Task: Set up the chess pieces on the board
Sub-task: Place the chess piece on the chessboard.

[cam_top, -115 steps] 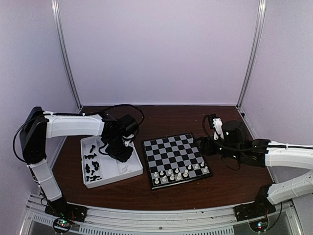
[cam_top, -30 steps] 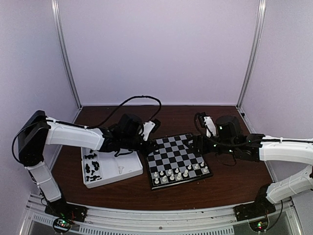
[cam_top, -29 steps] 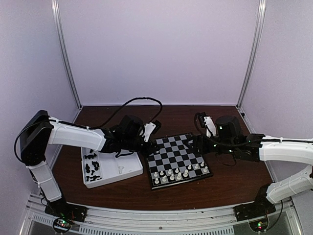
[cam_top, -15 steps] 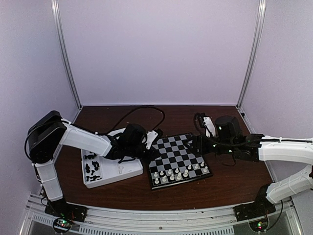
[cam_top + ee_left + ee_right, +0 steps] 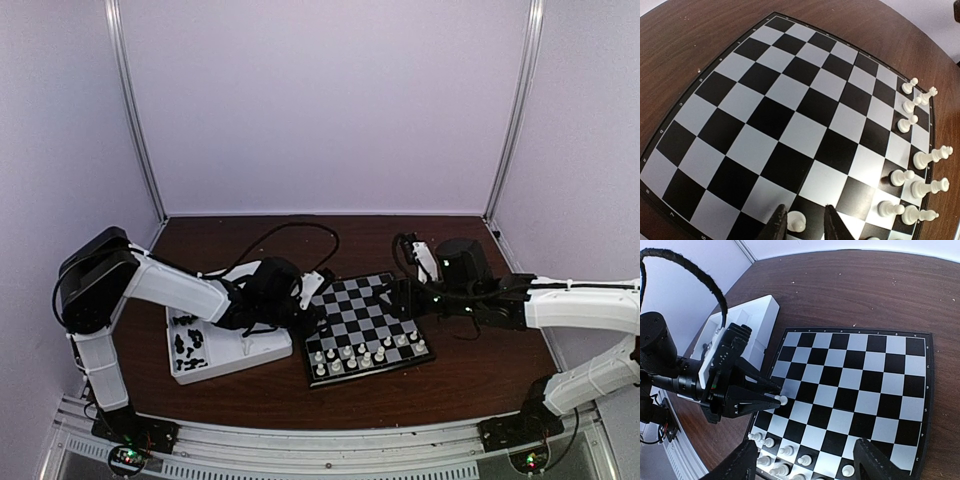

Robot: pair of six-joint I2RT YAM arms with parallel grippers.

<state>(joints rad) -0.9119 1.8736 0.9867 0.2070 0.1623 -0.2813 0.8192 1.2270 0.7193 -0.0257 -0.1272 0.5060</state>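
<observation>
Left gripper [image 5: 805, 212] low at the bottom centre of the left wrist view, its two dark tapered fingers [image 5: 777, 225] slightly parted, one either side of a cream-white pawn [image 5: 796, 222]; a wide gap on the pawn's right side, so loose around it rather than pinching; pawn upright on a dark square near the bottom edge of the board [image 5: 790, 100]. Right gripper [image 5: 807, 445] spread wide with nothing between its fingers, hovering at the right side of the board in the top view. Board flat and square, matte black and pale grey checks inside a thin black rim (small pale marks along it); lying at the centre of the top view on the dark brown wood-grain table [image 5: 400, 235]. More cream-white pieces [image 5: 920, 160] clustered along the right edge of the left wrist view; smooth plastic, round-headed pawns and taller figures with flared bases and knobbed tops, all upright. Black pieces [image 5: 188, 345] jumbled in the left part of the white tray [image 5: 255, 350]; shallow, rectangular, moulded, just left of the board.
</observation>
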